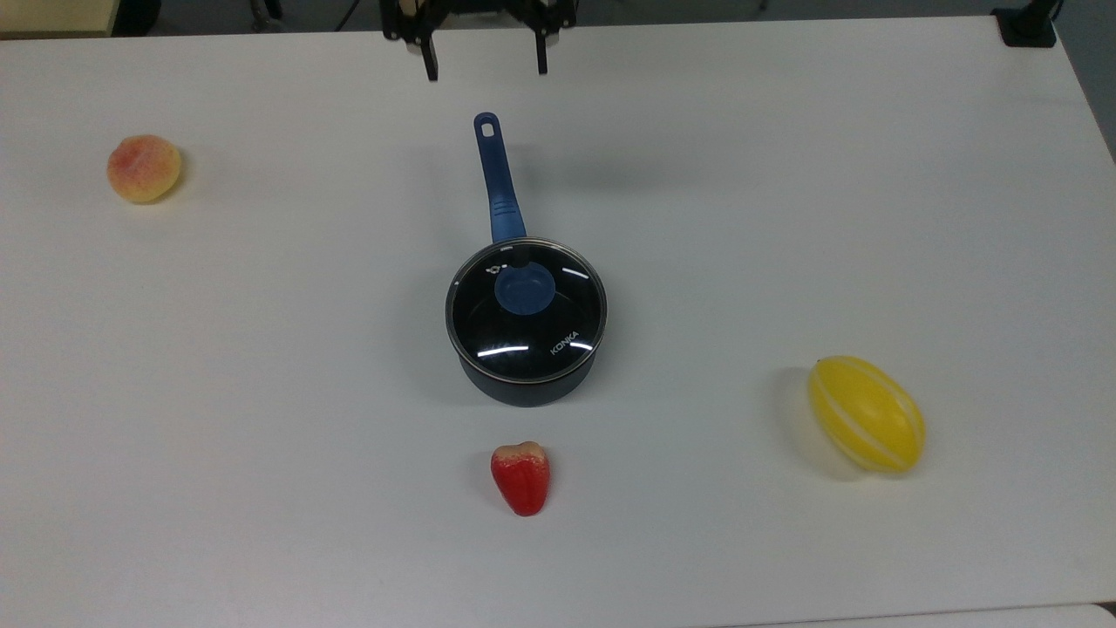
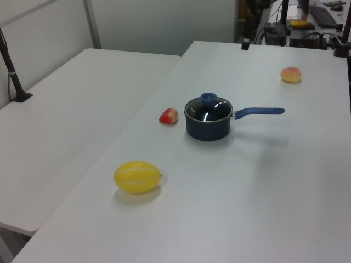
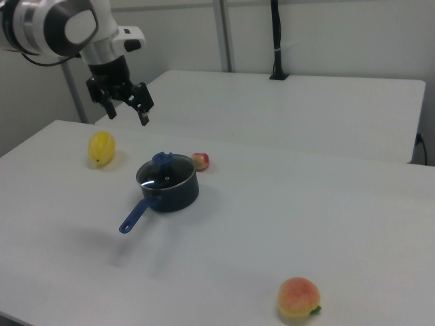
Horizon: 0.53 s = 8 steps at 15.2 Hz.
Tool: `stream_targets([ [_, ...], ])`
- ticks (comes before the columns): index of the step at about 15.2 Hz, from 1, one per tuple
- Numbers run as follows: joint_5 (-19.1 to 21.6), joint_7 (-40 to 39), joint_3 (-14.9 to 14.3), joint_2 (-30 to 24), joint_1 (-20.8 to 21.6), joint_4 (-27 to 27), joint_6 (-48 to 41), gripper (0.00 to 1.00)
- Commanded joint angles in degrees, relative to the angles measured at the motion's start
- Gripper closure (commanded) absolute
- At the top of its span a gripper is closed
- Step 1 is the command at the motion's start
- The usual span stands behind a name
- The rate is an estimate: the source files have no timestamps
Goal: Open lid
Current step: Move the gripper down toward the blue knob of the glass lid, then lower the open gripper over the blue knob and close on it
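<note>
Top view: I see the lid (image 1: 527, 310) seated on the saucepan (image 1: 527, 388) mid-tabletop (image 1: 785, 174), blue knob (image 1: 523, 290) up. Pincer (image 1: 484, 63) spread wide and empty, up in the air (right view), well apart from the lid.

I worked in a lab or office room: plain white worktop (image 2: 263, 181), a second one (image 2: 71, 120) alongside, grey partition walls (image 2: 159, 22), and a desk with a keyboard (image 2: 327, 16) and cables in the left view's far corner.
</note>
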Motion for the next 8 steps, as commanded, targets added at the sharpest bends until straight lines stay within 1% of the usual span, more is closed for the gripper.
stream_targets([
  [1,-1.0,1.5,-0.4,5.9,0.6,3.9,5.0,0.0],
  [3,-1.4,2.5,-0.4,8.6,0.7,4.2,7.4,0.0],
  [5,-2.2,5.5,-0.4,11.8,1.6,5.7,9.3,0.0],
  [8,-2.8,7.7,-0.4,15.1,1.9,6.1,13.5,0.0],
])
